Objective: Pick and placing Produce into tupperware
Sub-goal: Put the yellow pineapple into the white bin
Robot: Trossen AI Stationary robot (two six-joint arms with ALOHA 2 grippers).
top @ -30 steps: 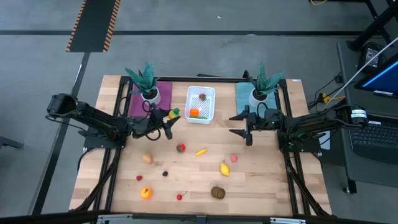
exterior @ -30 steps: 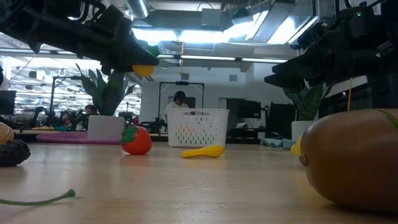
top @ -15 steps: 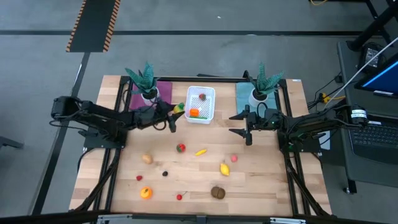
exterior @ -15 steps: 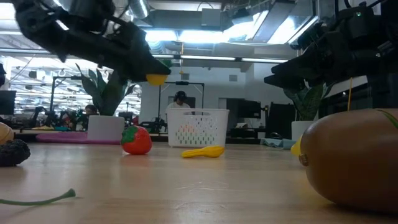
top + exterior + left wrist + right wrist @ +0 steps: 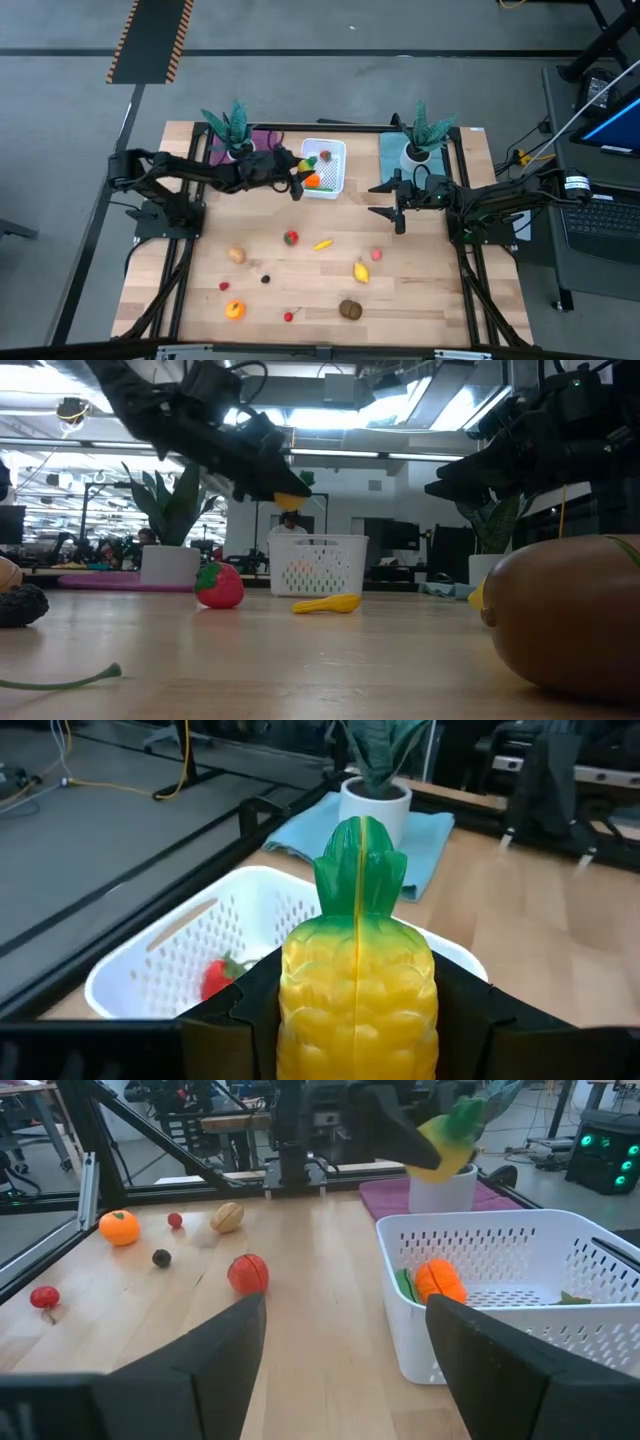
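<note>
Left gripper (image 5: pixel 299 179) pinching a toy pineapple (image 5: pixel 357 982) above the white tub's (image 5: pixel 334 150) left rim; right gripper (image 5: pixel 386 200) spread.

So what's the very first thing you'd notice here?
Probably the toy pineapple, yellow with a green top, gripped by the left gripper just at the edge of the white tub. The tub already holds an orange bell pepper and a strawberry, and more toy fruit lies scattered over the wooden table.
</note>
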